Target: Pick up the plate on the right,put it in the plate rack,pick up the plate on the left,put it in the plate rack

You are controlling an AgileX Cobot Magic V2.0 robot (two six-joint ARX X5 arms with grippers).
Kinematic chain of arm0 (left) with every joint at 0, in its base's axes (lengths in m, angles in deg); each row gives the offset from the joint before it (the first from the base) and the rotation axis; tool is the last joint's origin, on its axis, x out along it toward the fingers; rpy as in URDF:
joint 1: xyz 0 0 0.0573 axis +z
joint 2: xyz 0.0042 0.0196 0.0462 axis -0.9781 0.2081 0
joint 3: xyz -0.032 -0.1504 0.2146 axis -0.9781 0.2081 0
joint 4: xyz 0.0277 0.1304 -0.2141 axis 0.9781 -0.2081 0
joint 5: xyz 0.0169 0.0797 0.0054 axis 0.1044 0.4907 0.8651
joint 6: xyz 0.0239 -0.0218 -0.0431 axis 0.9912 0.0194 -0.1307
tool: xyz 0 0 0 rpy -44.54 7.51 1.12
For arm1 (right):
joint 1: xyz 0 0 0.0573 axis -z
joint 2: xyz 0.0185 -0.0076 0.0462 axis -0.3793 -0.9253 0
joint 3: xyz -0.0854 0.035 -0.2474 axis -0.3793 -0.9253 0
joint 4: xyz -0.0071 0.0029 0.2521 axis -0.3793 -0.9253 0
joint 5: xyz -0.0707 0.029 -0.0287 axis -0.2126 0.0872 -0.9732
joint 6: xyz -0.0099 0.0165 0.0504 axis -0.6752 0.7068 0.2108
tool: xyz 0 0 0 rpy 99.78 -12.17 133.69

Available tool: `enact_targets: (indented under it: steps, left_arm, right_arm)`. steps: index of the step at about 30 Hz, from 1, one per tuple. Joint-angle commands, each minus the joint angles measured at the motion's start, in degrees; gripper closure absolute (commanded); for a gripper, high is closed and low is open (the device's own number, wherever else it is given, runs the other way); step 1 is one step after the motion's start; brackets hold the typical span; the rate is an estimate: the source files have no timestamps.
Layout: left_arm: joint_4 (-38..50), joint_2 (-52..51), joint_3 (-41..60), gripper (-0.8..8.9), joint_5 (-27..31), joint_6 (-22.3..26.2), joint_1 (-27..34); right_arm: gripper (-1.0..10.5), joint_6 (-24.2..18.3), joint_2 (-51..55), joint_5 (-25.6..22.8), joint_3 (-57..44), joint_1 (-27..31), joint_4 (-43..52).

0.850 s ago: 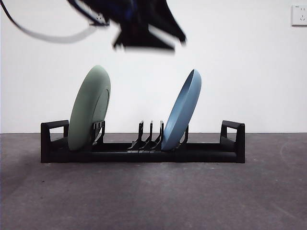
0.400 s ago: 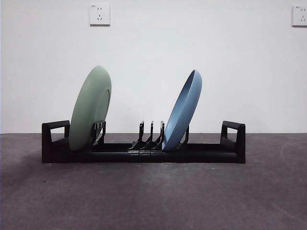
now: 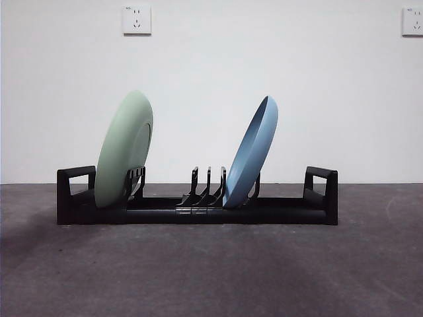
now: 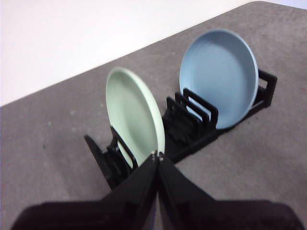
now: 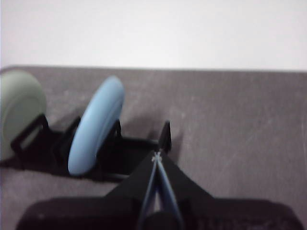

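The long low black plastic plate rack (image 3: 197, 210) with upright curved prongs and a squared loop handle at each end sits across the middle of the front frame on the dark grey table (image 3: 211, 271). Two plates stand on edge in it, both tilted with their tops leaning toward the right of the frame. The round pale green plate (image 3: 124, 149) is slotted near the rack's left handle, and the round light blue plate (image 3: 251, 153) stands right of centre, with bare prongs between the two and an open stretch of rack between the blue plate and the right handle. On the white wall behind, a white socket (image 3: 137, 20) sits at upper left and another (image 3: 412, 21) at the upper right edge.

No arm shows in the front frame. The left tool (image 4: 157, 154) hangs above the table well clear of the green plate, its two black tips pressed together on nothing. The right tool (image 5: 156, 157) hovers well clear of the rack, tips likewise pressed together and holding nothing.
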Motion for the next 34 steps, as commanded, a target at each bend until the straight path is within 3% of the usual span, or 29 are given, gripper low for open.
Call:
enact_targets:
  steps: [1, 6, 22, 24, 28, 34]
  left_arm:
    - [2.5, -5.2, 2.5, 8.21, 0.2, -1.5, 0.2]
    - [2.8, -7.6, 2.2, 8.17, 0.2, -1.6, 0.2]
    - [-0.2, -4.2, 2.2, 8.17, 0.2, -1.5, 0.2]
    - [-1.3, -4.8, 2.2, 8.17, 0.4, 0.3, 0.4]
    - [-1.8, -7.8, 3.8, 8.17, -0.3, -0.2, 3.0]
    - [8.0, -15.9, 16.1, 8.17, -0.3, -2.6, 10.6]
  right_arm:
    - [9.6, 0.5, 0.6, -0.5, -1.1, -0.1, 0.8]
    - [9.5, 2.4, -0.5, -0.3, -1.1, -0.1, 0.9]
    - [9.5, 2.4, -1.0, -0.4, -1.1, -0.1, 0.9]
    - [9.5, 2.4, -1.0, -0.4, -1.1, -0.1, 0.9]
    - [9.5, 2.4, -1.0, -0.3, -1.1, -0.1, 0.9]
    - [9.5, 2.4, -1.0, -0.3, -1.1, -0.1, 0.9]
